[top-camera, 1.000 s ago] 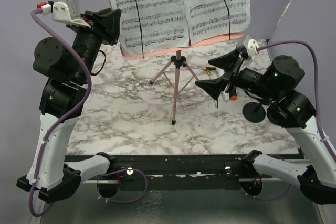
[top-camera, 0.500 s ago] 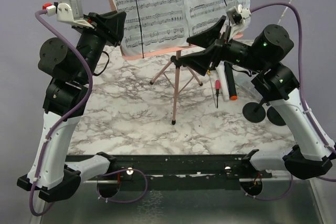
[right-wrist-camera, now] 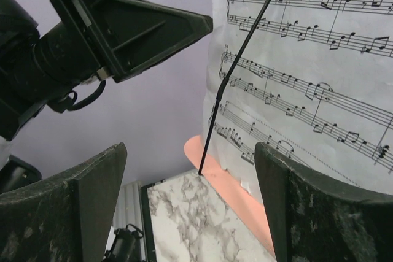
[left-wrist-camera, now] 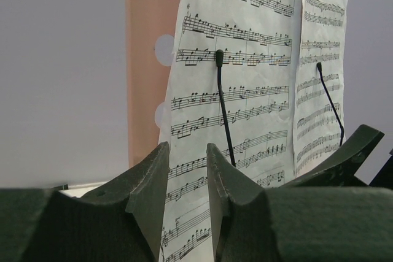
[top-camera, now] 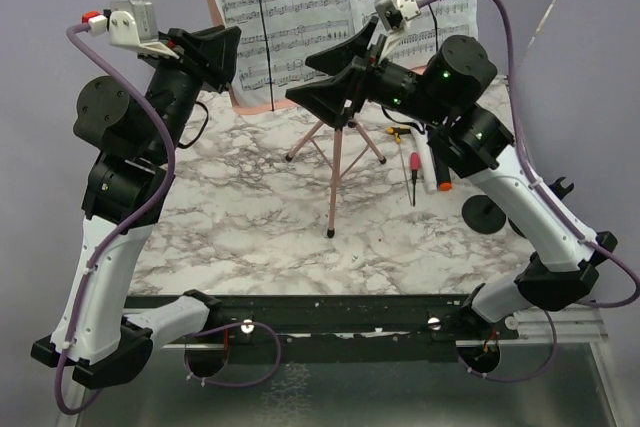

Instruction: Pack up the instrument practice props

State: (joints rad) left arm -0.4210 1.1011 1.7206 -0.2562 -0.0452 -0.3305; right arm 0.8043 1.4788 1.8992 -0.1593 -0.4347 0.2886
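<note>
The right gripper (top-camera: 300, 79) has swung up from the right side of the table (top-camera: 230, 232), jaws wide and empty, facing the 2 pages (top-camera: 290, 7) on the stand (top-camera: 337, 162) at the back; the left gripper (top-camera: 232, 55) sits narrowly parted at their left edge, grip unclear; page removal looks next.

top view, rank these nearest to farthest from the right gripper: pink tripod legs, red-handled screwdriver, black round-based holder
From the right gripper:
1. pink tripod legs: nearest, directly below it at centre.
2. red-handled screwdriver: lying further out on the right side.
3. black round-based holder: farthest, toward the right edge.
</note>
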